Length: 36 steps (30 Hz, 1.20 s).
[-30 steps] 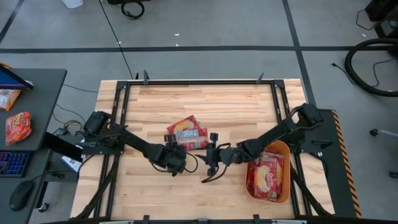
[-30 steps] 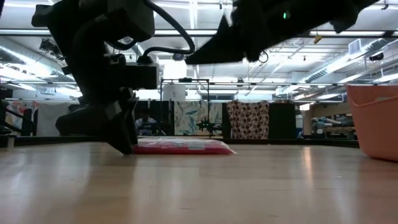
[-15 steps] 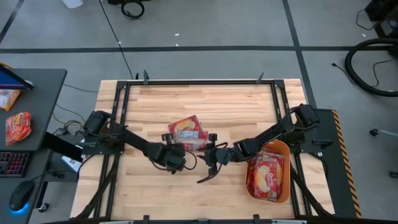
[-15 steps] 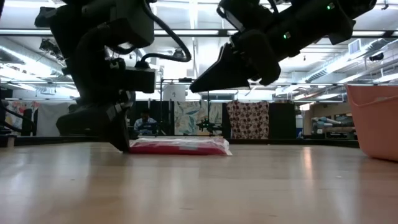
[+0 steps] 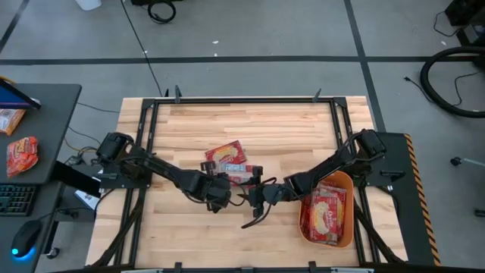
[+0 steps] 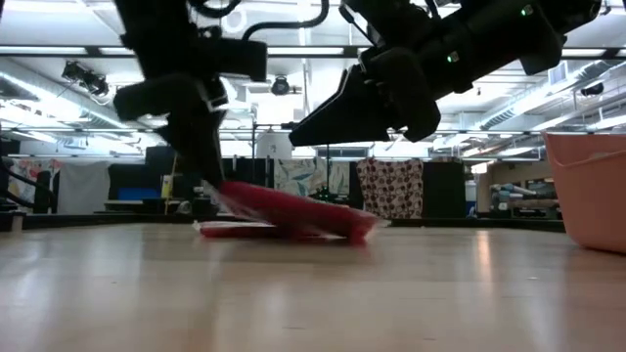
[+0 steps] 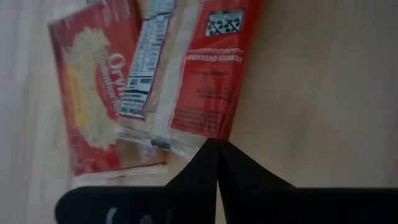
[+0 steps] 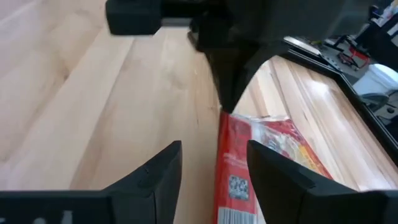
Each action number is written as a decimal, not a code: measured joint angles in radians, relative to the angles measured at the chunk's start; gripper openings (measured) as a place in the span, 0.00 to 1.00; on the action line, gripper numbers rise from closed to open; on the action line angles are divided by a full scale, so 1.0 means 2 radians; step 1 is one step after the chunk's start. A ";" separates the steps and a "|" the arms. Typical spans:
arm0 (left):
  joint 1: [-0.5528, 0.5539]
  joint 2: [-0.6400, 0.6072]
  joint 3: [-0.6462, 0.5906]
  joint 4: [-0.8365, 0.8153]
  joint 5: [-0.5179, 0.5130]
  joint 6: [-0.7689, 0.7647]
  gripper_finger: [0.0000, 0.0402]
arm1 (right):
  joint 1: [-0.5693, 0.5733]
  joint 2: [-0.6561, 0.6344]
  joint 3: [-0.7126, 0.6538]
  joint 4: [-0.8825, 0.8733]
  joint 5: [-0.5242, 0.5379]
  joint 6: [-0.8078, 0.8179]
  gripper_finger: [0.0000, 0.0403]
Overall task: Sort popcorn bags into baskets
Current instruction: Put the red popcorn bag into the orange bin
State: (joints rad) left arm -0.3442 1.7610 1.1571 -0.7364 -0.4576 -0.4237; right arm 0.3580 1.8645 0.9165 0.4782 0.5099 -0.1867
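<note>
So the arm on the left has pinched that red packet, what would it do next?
Probably let it go. The left gripper has pinched one corner of the popcorn bag, whose far end still rests on another bag on the table. The right gripper waits open beside it.

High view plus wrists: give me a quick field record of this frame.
left gripper: shut on edge of a red flat popcorn bag, one end lifted, other end low
second red popcorn bag: flat on wooden table
right gripper: open, above the table beside the lifted bag
orange plastic tub: table's right side, holds popcorn bags
</note>
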 joint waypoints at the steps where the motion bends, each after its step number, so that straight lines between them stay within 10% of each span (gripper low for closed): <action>1: 0.002 -0.001 0.005 -0.005 -0.001 0.006 0.02 | 0.001 0.000 0.000 0.000 0.004 0.000 0.46; 20: 0.014 -0.001 0.078 -0.020 0.010 0.089 0.02 | 0.004 0.000 0.000 -0.089 0.102 0.062 0.46; 31: 0.010 0.002 0.013 -0.060 -0.085 0.095 0.28 | -0.007 0.000 0.000 -0.202 0.112 0.162 0.46; 36: 0.054 -0.015 -0.026 0.006 -0.011 0.149 0.31 | -0.025 0.000 0.000 -0.200 0.053 0.185 0.46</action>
State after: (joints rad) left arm -0.2369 1.7307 1.1057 -0.7252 -0.4792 -0.1258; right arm 0.3070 1.8641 0.9161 0.0779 0.6168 0.1838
